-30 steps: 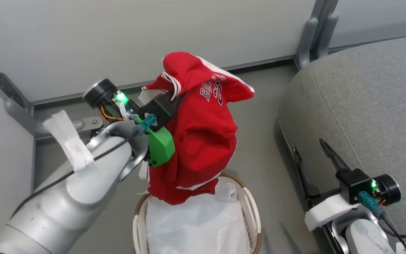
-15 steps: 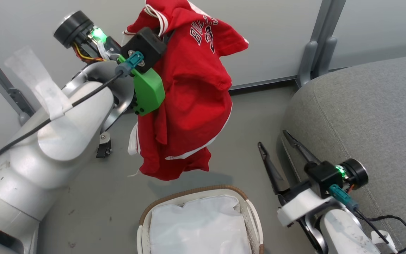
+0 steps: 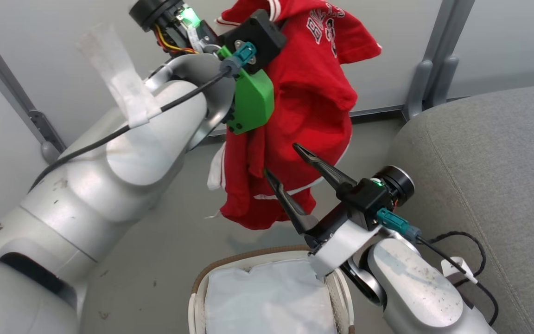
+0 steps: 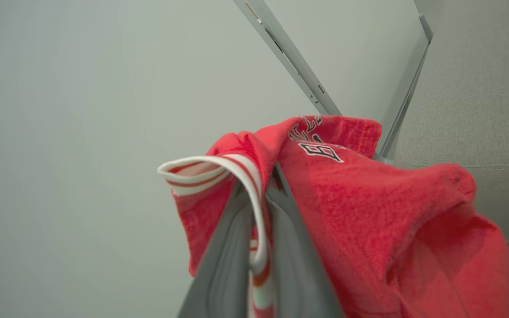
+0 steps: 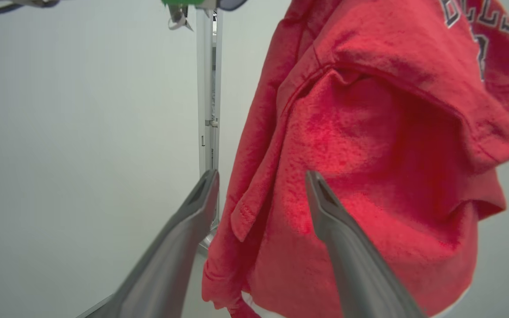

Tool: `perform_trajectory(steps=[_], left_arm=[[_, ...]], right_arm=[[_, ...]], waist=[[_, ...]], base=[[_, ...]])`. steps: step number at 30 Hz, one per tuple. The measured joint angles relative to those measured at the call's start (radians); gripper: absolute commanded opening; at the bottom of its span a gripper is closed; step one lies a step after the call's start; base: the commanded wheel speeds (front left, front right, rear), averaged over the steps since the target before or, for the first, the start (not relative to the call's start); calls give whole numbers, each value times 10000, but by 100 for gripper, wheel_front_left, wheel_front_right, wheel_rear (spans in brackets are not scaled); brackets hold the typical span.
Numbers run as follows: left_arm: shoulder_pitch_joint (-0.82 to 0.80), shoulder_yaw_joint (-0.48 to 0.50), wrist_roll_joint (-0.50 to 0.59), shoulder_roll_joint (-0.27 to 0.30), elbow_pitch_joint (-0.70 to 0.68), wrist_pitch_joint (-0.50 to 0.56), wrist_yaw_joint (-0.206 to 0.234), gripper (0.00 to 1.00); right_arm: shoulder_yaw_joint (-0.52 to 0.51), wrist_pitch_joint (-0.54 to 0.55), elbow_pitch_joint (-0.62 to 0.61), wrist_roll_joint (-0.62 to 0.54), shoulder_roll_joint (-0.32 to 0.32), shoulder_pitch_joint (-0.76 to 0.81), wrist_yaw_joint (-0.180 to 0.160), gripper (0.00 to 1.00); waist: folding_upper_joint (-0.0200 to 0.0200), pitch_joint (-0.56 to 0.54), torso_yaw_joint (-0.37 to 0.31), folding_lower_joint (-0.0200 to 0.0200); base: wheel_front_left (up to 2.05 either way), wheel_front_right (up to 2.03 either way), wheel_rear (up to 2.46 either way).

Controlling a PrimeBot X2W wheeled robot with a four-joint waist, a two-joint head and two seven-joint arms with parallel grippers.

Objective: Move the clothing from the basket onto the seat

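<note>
The red "BULLS 23" clothing (image 3: pixel 313 93) hangs in the air above the floor, well clear of the basket (image 3: pixel 248 254). My left gripper (image 4: pixel 259 185) is shut on the clothing's white-striped edge near the top; the fabric drapes over its fingers. My right gripper (image 3: pixel 281 159) is open, its fingers (image 5: pixel 201 198) pointing up at the lower part of the clothing (image 5: pixel 369 154), one on each side of a hanging fold, not closed on it. The basket sits at the bottom with just its white liner (image 3: pixel 267 301) inside. At the right lies the grey seat (image 3: pixel 489 162).
Pale wall panels with grey metal posts (image 3: pixel 436 55) stand behind the grey floor (image 3: pixel 155 241). My left forearm (image 3: pixel 123 157) crosses the left side, with a black cable and white tape on it. A black cable (image 3: pixel 475 260) lies on the seat's front edge.
The left arm has lifted the clothing up out of the basket. The right gripper has swung left from beside the seat to the garment's lower part. The head view has shifted.
</note>
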Motion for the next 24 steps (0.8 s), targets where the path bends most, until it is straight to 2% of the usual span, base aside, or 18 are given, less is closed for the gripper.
perform_trajectory(steps=[11,18,24], left_arm=[[-401,-560,-324,-1129,782,-280,0,0],[-465,-706,-508,-1478,951,-357,54,0],[-466,-874,-819,-1592,813,-345,270,0]], right_arm=[[581,0,2414,779,-8,-996,-2,100],[861,0,2872,1195,-8,-1469,-2,100],[571,0,3258,1020,-8,-1834,-2,100]], waist=[[0,-150,699,0],[0,-233,1037,0],[0,-304,1250,0]], base=[[0,0,0],[0,0,0],[0,0,0]])
